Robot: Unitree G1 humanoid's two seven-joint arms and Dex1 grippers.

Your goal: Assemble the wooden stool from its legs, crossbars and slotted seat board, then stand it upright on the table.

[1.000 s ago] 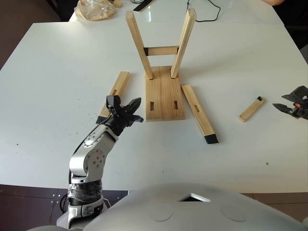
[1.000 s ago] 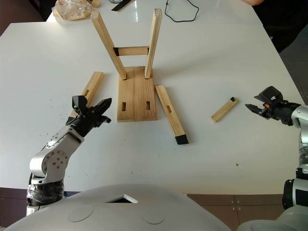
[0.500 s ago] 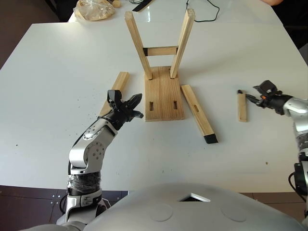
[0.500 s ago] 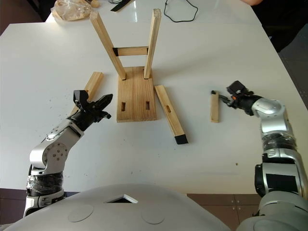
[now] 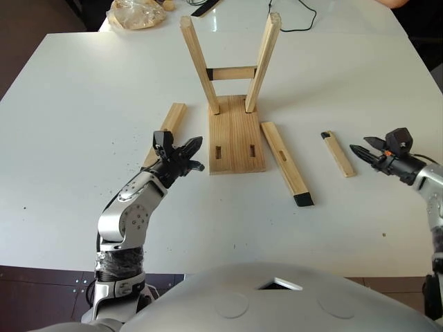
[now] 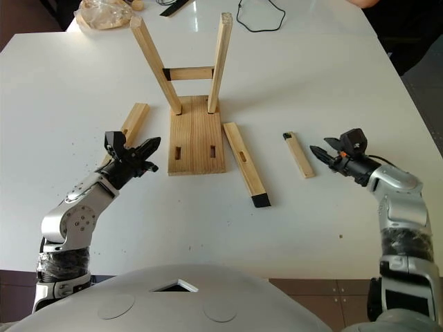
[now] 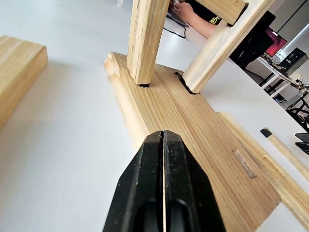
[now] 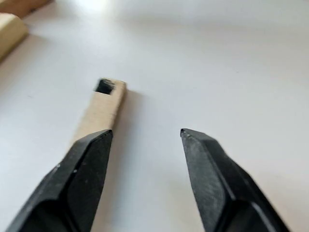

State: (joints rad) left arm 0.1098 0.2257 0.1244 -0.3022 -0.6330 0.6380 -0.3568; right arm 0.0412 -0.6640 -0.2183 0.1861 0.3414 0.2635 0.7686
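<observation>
Now our right claw (image 8: 145,134) hangs released just beside the loose crossbar (image 5: 338,153), our left claw (image 7: 163,134) clenched empty; we judge a skewed closure could skid it away.

On the white table (image 5: 83,104), the seat board (image 5: 235,138) is pale wood with straight grain, the loose leg (image 5: 285,162) and short crossbar (image 5: 338,153) are black-tipped, and the left gripper (image 5: 194,153) and right gripper (image 5: 358,144) have black jaws.

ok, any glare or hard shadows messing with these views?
Left eye view: glare on the table, far side behind the upright legs; shadows soft. Right wrist view: bright patch beyond the loose crossbar, soft shadow beside it.
</observation>
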